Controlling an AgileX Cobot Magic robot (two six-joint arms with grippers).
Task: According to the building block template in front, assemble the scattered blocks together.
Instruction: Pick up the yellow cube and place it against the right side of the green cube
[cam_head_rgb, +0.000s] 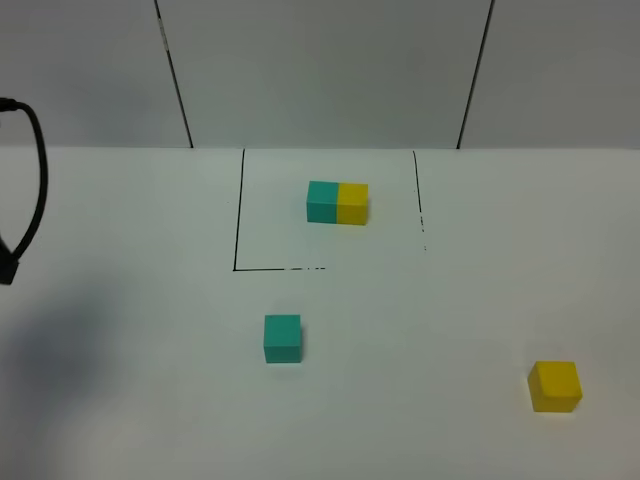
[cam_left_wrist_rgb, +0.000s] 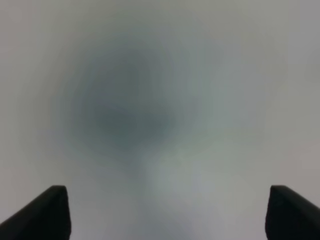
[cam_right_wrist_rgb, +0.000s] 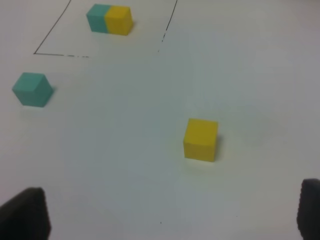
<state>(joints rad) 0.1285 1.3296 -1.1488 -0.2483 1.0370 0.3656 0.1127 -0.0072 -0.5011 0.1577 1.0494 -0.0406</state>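
The template, a teal-and-yellow bar (cam_head_rgb: 337, 203), lies inside a black-lined square at the back, teal on the left; it also shows in the right wrist view (cam_right_wrist_rgb: 109, 19). A loose teal cube (cam_head_rgb: 282, 338) (cam_right_wrist_rgb: 32, 89) sits in front of the square. A loose yellow cube (cam_head_rgb: 555, 386) (cam_right_wrist_rgb: 200, 139) sits at the front right. My right gripper (cam_right_wrist_rgb: 172, 215) is open and empty, short of the yellow cube. My left gripper (cam_left_wrist_rgb: 165, 212) is open and empty over blurred bare table. Neither gripper shows in the high view.
The white table (cam_head_rgb: 430, 320) carries the black-lined square (cam_head_rgb: 238, 215). A black cable (cam_head_rgb: 35, 190) loops at the left edge. Grey wall panels stand behind the table.
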